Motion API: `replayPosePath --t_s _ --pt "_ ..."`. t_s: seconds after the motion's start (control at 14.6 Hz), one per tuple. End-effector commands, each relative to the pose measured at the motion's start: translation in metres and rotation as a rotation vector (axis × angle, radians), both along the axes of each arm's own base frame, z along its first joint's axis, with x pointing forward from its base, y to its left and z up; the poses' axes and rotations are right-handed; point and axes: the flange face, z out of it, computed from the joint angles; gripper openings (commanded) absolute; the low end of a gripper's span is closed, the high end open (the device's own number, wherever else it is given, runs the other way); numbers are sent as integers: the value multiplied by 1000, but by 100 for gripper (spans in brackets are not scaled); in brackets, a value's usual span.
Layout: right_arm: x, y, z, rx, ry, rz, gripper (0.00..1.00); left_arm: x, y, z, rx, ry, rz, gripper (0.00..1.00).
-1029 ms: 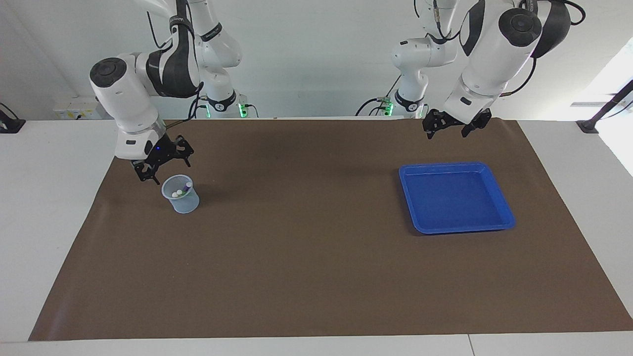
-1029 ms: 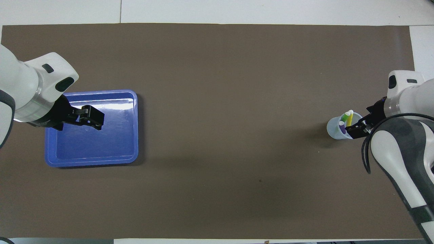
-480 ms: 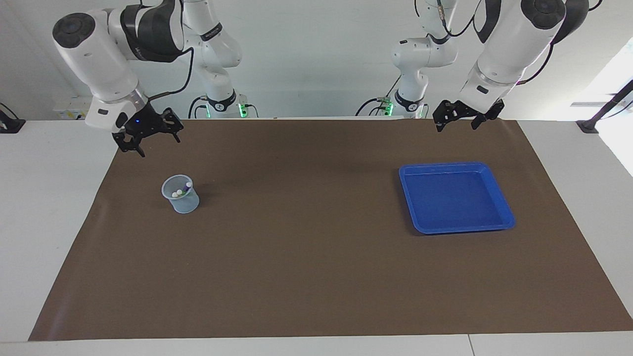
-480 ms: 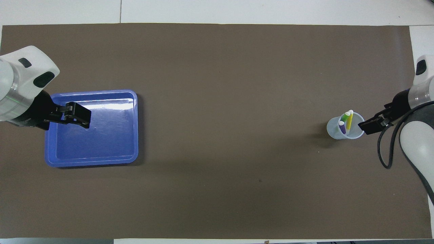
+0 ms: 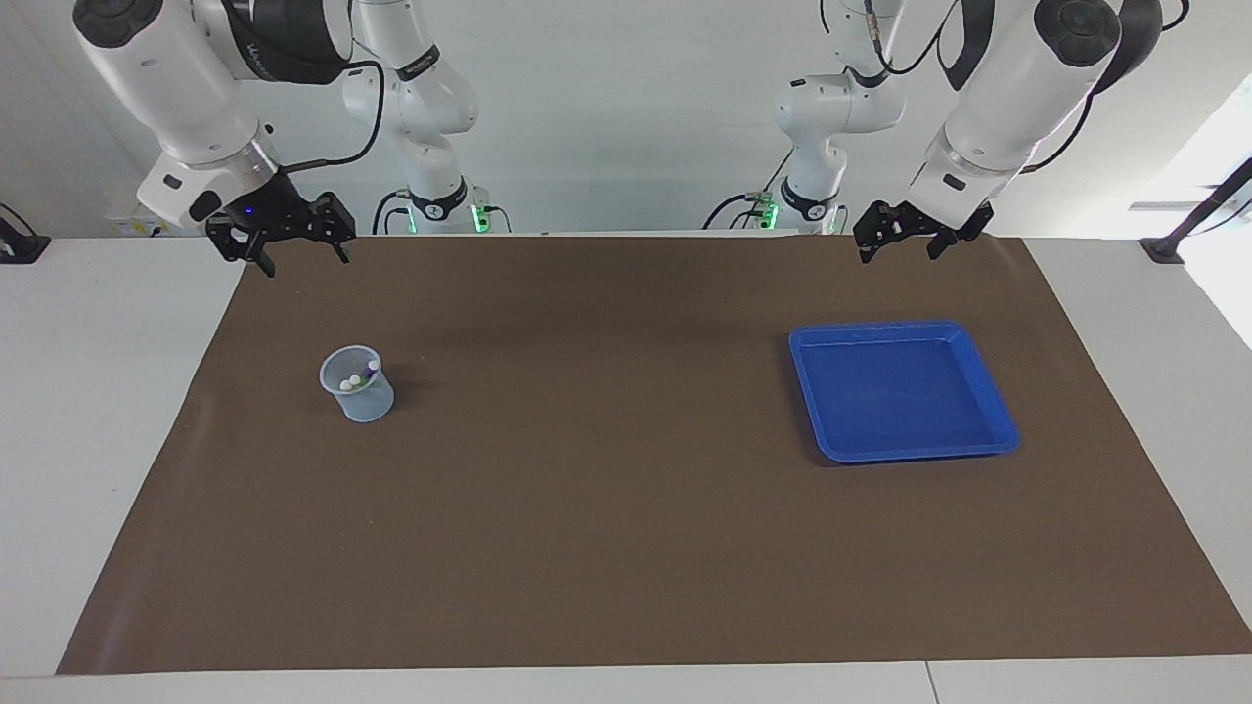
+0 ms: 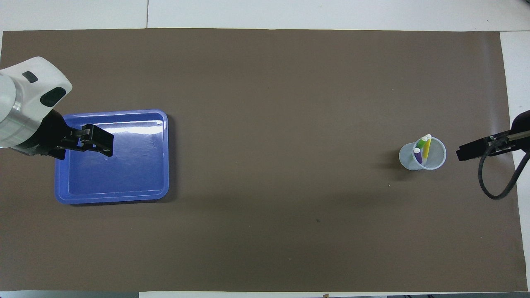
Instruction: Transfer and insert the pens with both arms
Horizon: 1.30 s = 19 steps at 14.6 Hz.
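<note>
The three pens stand together in a clear plastic cup (image 5: 357, 383) on the brown mat toward the right arm's end, pale ends up. In the overhead view the cup (image 6: 432, 161) holds the purple pen (image 6: 417, 156), the green pen (image 6: 421, 143) and the yellow pen (image 6: 426, 147). My right gripper (image 5: 305, 264) is raised, open and empty, over the mat, well apart from the cup; it also shows in the overhead view (image 6: 466, 153). My left gripper (image 5: 900, 256) is raised, open and empty, above the blue tray; it also shows in the overhead view (image 6: 103, 142).
An empty blue square tray (image 5: 998, 430) lies on the mat toward the left arm's end; it also shows in the overhead view (image 6: 163, 174). The brown mat (image 5: 606, 508) covers most of the white table. A thin black slanted rod (image 5: 1198, 215) stands at the table's corner.
My right gripper has risen from beside the cup. My left gripper has lifted slightly. The cup and pens have not moved.
</note>
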Motion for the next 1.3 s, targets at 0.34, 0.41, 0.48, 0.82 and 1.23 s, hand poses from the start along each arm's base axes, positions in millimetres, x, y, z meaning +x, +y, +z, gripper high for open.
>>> replayPosePath --t_s 0.34,0.41,0.48,0.82,1.23 --pt "11 4 -16 -23 51 -103 100 -1 0 14 -19 35 -4 100" --pt "11 5 -14 -25 49 -101 100 0 0 17 -20 26 -2 100" --pt "12 1 -15 -25 51 -109 100 0 -1 17 -19 22 -5 100" --pt "13 -2 -12 -24 42 -115 100 0 4 18 -23 7 4 100" --pt "13 -6 -12 -24 40 -123 100 4 7 19 -26 -17 16 100"
